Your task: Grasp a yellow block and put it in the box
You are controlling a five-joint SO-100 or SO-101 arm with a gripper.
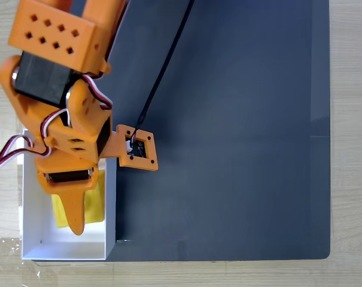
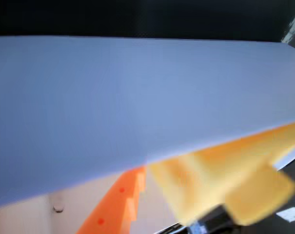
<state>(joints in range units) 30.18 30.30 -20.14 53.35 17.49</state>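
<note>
Legible markings: none found.
No text, label, brand, number or sign can be read in the fixed view or the wrist view; a small pale tag at the wrist view's lower right edge is too blurred.

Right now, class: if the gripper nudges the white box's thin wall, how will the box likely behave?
The box looks thin-walled and open-topped, so it is probably light and may slide on the table. Its wide flat base suggests tipping is unlikely. The thin wall might flex under the gripper, which hangs over the yellow block inside.
</note>
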